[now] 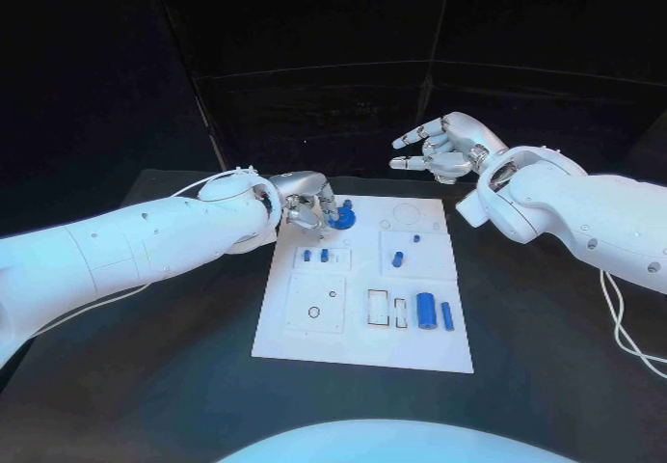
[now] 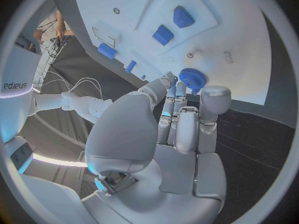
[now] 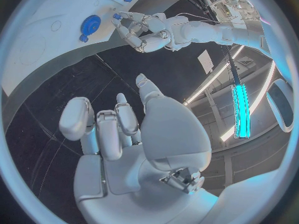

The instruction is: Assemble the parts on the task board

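Gear (image 1: 342,214) sits at board's (image 1: 313,333) 11 o'clock corner, left hand (image 1: 305,212) beside it, fingertips holding a small blue part. Right hand (image 1: 442,145) hovers off board at 1 o'clock, fingers apart, holding nothing, out of the way.

The left hand (image 1: 306,207) moves above the far corner of the white rectangular task board (image 1: 364,342), fingers holding a small blue part near a round blue gear (image 1: 342,218). The right hand (image 1: 442,147) hangs above the black table beyond the board, fingers apart, holding nothing.
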You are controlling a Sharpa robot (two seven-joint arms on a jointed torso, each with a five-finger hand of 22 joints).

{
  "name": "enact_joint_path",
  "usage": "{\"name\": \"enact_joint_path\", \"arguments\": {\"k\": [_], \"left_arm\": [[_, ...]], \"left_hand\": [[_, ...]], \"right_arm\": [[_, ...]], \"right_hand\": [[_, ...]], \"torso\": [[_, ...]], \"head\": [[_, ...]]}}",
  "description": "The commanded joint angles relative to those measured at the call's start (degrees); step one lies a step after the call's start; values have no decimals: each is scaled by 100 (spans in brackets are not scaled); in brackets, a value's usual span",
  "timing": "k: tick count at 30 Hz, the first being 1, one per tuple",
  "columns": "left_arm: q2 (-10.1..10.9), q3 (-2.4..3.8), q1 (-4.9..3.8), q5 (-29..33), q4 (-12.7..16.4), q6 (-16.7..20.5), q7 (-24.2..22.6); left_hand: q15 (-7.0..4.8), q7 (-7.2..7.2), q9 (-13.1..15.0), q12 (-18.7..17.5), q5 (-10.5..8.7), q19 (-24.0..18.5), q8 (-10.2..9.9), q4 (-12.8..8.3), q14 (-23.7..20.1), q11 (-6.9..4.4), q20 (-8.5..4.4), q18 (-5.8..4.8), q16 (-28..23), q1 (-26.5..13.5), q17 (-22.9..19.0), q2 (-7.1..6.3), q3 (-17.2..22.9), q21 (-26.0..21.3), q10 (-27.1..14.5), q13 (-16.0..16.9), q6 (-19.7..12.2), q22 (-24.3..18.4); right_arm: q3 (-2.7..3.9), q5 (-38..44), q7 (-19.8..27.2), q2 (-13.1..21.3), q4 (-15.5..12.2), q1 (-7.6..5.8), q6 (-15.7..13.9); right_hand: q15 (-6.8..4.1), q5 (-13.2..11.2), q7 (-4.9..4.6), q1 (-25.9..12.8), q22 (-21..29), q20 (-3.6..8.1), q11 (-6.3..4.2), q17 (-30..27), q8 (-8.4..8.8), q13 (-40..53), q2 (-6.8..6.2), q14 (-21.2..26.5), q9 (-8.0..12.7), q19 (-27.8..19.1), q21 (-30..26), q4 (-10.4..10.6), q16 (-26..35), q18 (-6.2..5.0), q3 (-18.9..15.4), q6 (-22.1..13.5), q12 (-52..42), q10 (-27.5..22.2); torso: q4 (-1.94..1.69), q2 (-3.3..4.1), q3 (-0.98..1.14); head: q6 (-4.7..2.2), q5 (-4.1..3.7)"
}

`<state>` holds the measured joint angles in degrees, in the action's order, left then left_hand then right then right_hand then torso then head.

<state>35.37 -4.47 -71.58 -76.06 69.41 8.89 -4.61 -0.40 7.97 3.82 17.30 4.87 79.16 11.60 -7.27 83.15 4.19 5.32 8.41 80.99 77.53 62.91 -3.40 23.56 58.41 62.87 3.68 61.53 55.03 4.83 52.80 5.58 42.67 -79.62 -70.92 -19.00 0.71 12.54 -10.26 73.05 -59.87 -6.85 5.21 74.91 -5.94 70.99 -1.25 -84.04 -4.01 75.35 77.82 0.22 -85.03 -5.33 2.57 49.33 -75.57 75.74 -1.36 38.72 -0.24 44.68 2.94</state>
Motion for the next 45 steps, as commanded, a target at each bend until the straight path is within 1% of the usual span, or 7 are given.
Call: {"name": "enact_joint_path", "arguments": {"k": [1, 7, 18, 21, 27, 39, 45], "left_arm": [[92, 8, -8, 87, 36, -116, 98], [194, 7, -7, 89, 24, -251, 150], [174, -3, 21, 89, -92, -356, 201], [154, -4, 29, 89, -121, -372, 204], [78, -9, 52, 90, -195, -416, 198], [-80, -31, 80, 91, -371, -571, 184], [-121, -36, 82, 91, -395, -620, 181]], "left_hand": [[-7, 0, 4, -38, -18, 33, -32, 10, 31, 9, -12, -103, 4, -56, -5, 6, 33, 28, 33, 9, 48, 5], [-5, -6, 4, -95, -27, 31, -65, 23, 32, 7, -11, -103, -3, -129, -28, -63, 30, 25, 67, 11, 70, 12], [-6, -7, 4, -104, -27, 34, -71, 25, 36, 7, -11, -105, 2, -137, -12, -71, 29, 33, 71, 11, 72, 23], [-6, -7, 4, -106, -27, 39, -72, 25, 38, 7, -11, -109, 4, -138, -7, -72, 30, 49, 71, 11, 71, 41], [-7, -7, 4, -110, -25, 50, -76, 24, 33, 6, -11, -116, -3, -137, -28, -71, 34, 80, 72, 11, 71, 76], [-7, -9, 2, -120, -25, 65, -84, 22, 31, 7, -11, -126, -6, -138, -36, -76, 37, 122, 73, 11, 67, 123], [-7, -9, 2, -123, -25, 67, -87, 22, 30, 7, -11, -126, -8, -139, -41, -78, 38, 124, 73, 11, 67, 125]], "right_arm": [[3, -1, 28, 5, 3, -9, -1], [3, -1, 30, -3, 14, -8, 3], [3, -1, 32, -10, 18, -6, 4], [3, -1, 32, -9, 17, -5, 3], [3, -1, 34, -23, 20, -4, 5], [3, -1, 33, -38, 20, -3, 7], [3, -1, 31, -36, 19, -3, 6]], "right_hand": [[-5, 37, 1, -5, -1, 6, -3, 334, -33, 5, 27, -344, -3, -42, -20, 25, 28, -34, 3, 4, 16, -6], [-5, 37, 1, -5, -1, 6, -3, 334, -33, 5, 27, -344, -3, -42, -20, 25, 28, -34, 3, 4, 16, -6], [-5, 37, 1, -5, -1, 6, -3, 334, -33, 5, 27, -344, -3, -42, -20, 25, 28, -34, 3, 4, 16, -6], [-5, 37, 1, -5, -1, 6, -3, 334, -33, 5, 27, -344, -3, -42, -20, 25, 28, -34, 3, 4, 16, -6], [-5, 37, 1, -5, -1, 6, -3, 334, -33, 5, 27, -344, -3, -42, -20, 25, 28, -34, 3, 4, 16, -6], [-5, 37, 1, -5, -1, 6, -3, 334, -33, 5, 27, -344, -3, -42, -20, 25, 28, -34, 3, 4, 16, -6], [-6, 40, 2, -3, -4, 7, -4, 334, -37, 4, 35, -344, -3, -39, -20, 32, 29, -34, -1, 6, 16, -7]], "torso": [[-5, -2, 1], [-3, -1, 2], [17, 1, 0], [10, 2, 8], [0, 3, 5], [20, 3, 12], [8, 0, 9]], "head": [[1, 6], [1, 25], [-2, 65], [0, 58], [5, 55], [13, 77], [15, 71]]}}
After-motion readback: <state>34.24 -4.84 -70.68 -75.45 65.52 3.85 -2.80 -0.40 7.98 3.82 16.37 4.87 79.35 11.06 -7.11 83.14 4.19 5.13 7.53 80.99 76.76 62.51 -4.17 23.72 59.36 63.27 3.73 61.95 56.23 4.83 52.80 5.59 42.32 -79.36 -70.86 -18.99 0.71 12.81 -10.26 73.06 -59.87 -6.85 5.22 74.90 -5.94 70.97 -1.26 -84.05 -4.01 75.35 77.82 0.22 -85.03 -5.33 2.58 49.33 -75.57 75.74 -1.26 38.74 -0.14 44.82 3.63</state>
